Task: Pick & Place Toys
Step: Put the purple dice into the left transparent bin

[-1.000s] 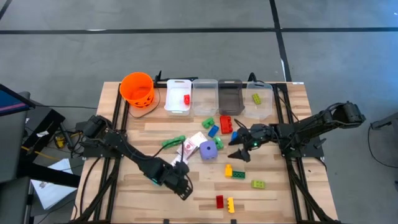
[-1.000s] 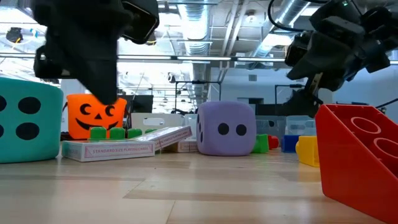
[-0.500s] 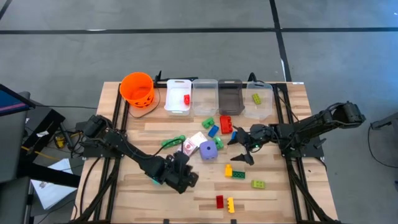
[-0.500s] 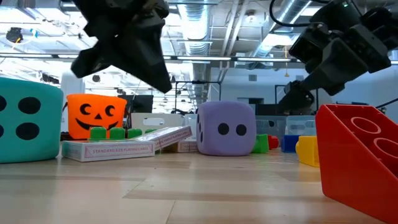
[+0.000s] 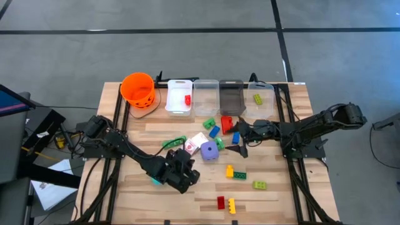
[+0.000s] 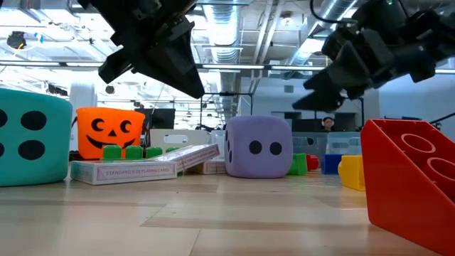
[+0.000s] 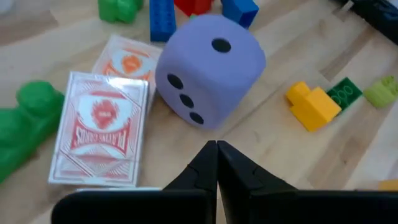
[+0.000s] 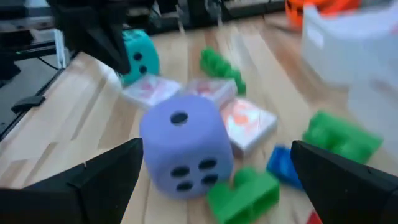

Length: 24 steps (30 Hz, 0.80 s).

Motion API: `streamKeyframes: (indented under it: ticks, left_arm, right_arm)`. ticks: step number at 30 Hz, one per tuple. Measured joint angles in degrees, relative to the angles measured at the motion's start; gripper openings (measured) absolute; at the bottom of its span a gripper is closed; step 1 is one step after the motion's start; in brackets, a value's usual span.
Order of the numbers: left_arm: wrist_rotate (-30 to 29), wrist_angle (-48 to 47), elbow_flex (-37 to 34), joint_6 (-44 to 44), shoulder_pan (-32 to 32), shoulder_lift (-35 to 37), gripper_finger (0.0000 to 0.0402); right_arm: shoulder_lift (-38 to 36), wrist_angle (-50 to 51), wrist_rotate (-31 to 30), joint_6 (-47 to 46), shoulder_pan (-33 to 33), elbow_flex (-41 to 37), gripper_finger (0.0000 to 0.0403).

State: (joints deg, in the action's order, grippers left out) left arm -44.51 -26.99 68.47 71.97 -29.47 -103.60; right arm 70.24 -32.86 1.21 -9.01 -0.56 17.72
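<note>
High view: purple die (image 5: pixel 209 150) at bench centre, between left gripper (image 5: pixel 185 170), fingers shut and empty, and right gripper (image 5: pixel 237 140), fingers wide and empty. Left wrist view: die just ahead of fingertips (image 7: pixel 216 154). Right wrist view: die centred between spread fingers (image 8: pixel 106 177); right arm seems better placed.

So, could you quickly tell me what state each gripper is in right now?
Left gripper: shut, holding nothing, near the purple die.
Right gripper: open, empty, facing the same die.
</note>
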Motion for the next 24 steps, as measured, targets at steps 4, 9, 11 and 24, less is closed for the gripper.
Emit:
streamKeyframes:
  ticks: [4,9,11,24]
  left_arm:
    - [-3.7,0.0,0.0,-0.1,0.7,0.0,0.0000]
    - [-6.8,0.6,0.0,-0.2,1.8,0.0,0.0000]
    - [-6.8,0.9,0.0,-0.2,2.5,0.0,0.0000]
    - [-6.5,3.1,0.0,-0.2,5.5,0.0,0.0000]
  right_arm:
    - [0.4,-5.6,-1.6,-0.1,-0.1,0.0,0.0400]
    - [0.4,-4.6,-4.5,-0.8,0.5,0.0,0.0400]
    - [1.1,-4.4,-4.2,1.9,0.2,0.0,0.0400]
    - [16.1,-18.7,-0.9,6.6,-0.8,0.0,0.0400]
